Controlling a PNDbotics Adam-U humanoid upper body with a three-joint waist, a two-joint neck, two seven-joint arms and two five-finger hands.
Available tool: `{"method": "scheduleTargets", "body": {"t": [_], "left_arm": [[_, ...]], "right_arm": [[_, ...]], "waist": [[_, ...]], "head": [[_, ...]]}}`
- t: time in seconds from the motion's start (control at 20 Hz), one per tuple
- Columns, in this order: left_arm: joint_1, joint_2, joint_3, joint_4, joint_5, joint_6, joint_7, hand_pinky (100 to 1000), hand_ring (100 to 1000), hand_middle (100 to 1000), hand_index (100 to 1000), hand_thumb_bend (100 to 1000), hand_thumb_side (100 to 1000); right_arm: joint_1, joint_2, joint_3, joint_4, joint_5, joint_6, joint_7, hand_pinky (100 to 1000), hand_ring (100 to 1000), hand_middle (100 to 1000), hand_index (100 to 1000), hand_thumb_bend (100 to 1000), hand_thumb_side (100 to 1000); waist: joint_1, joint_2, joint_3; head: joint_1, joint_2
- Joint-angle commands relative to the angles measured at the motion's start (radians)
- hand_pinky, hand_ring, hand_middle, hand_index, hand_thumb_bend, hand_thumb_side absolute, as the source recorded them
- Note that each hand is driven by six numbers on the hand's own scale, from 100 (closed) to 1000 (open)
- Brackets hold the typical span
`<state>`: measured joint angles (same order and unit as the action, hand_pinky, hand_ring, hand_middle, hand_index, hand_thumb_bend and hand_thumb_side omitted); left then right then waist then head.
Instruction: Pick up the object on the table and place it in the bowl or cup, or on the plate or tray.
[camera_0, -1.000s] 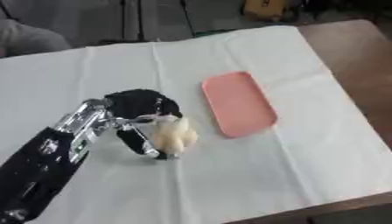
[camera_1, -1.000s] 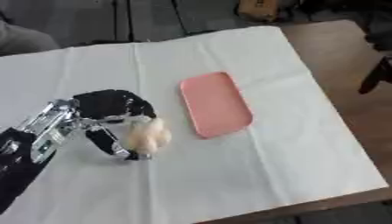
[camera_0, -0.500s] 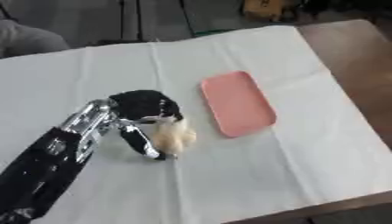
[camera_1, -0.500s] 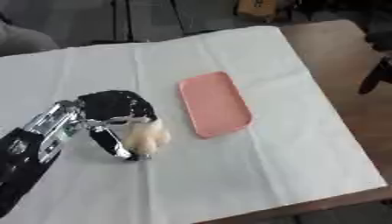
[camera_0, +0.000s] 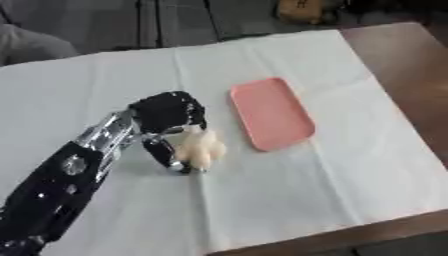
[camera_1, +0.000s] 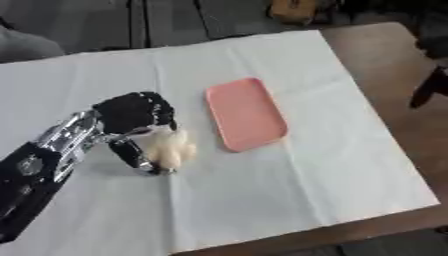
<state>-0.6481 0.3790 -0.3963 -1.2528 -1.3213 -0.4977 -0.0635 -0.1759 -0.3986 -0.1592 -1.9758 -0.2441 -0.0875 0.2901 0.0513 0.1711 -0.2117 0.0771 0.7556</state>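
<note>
Left hand of mine is curled over the cream-coloured lumpy object, fingers above it and thumb wrapped under its near side, so I am grasping it; whether it is a piece of ginger or a soft toy I cannot tell. Compared with a second ago the hand and object sit in almost the same place relative to the pink tray: just beside its left long edge, apart from it, down on the white tablecloth. What has changed is small: the grip looks a little tighter around the object, and I judge it has not lifted clear of the cloth yet. For the task that means the pick-up is barely under way, and the carry across to the tray remains undone. The tray lies bare, with its long side facing my hand, so the next move should be a short lift and a shift toward it. My right hand appears only as a dark shape at the edge beyond the tray, fingers unclear. No brand, label or writing can be read anywhere
</note>
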Motion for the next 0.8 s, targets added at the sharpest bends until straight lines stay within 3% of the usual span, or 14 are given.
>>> {"method": "scheduleTargets", "body": {"t": [0.05, 0.2, 0.25, 0.4, 0.45, 0.6, 0.65, 0.8], "left_arm": [[-0.015, 0.002, 0.014, 0.023, -0.017, 0.0, 0.016, 796, 748, 604, 704, 730, 427], [-0.008, -0.001, 0.021, 0.045, 0.005, -0.017, -0.043, 822, 778, 654, 747, 683, 460], [-0.009, 0.002, 0.021, 0.051, 0.022, -0.033, -0.087, 848, 819, 771, 846, 626, 729], [-0.026, 0.018, 0.036, 0.045, 0.124, -0.098, -0.292, 848, 819, 771, 846, 626, 729], [-0.031, 0.023, 0.038, 0.031, 0.151, -0.101, -0.334, 857, 843, 814, 880, 673, 778], [-0.085, 0.052, 0.034, 0.035, 0.186, -0.131, -0.406, 858, 845, 812, 881, 672, 788], [-0.097, 0.054, 0.036, 0.045, 0.197, -0.138, -0.423, 851, 831, 780, 849, 628, 736], [-0.119, 0.055, 0.041, 0.066, 0.227, -0.148, -0.478, 848, 827, 773, 834, 629, 705]], "right_arm": [[-0.009, -0.011, -0.003, -0.008, -0.004, -0.002, 0.004, 377, 387, 751, 687, 100, 702], [-0.009, -0.011, -0.003, -0.008, -0.004, -0.002, 0.004, 377, 387, 751, 687, 100, 702], [-0.009, -0.011, -0.003, -0.008, -0.004, -0.002, 0.003, 377, 388, 751, 687, 100, 701], [-0.01, -0.012, -0.003, -0.007, -0.005, -0.002, 0.002, 377, 388, 751, 687, 100, 701], [-0.009, -0.012, -0.003, -0.007, -0.005, -0.002, 0.003, 377, 387, 751, 687, 100, 701], [-0.01, -0.011, 0.0, -0.007, -0.007, -0.003, 0.005, 377, 387, 751, 687, 100, 701], [-0.01, -0.011, 0.0, -0.007, -0.007, -0.003, 0.005, 377, 387, 751, 687, 100, 701], [-0.011, -0.011, 0.0, -0.007, -0.007, -0.003, 0.006, 377, 387, 751, 686, 100, 701]], "waist": [[-0.004, -0.014, -0.002], [-0.004, -0.014, -0.002], [-0.004, -0.014, -0.002], [-0.005, -0.015, -0.002], [-0.006, -0.016, -0.003], [-0.008, -0.017, -0.011], [-0.008, -0.016, -0.012], [-0.008, -0.015, -0.015]], "head": [[-0.001, -0.006], [-0.002, -0.006], [-0.002, -0.007], [-0.004, -0.006], [-0.004, -0.005], [-0.001, -0.007], [-0.001, -0.008], [0.0, -0.008]]}}
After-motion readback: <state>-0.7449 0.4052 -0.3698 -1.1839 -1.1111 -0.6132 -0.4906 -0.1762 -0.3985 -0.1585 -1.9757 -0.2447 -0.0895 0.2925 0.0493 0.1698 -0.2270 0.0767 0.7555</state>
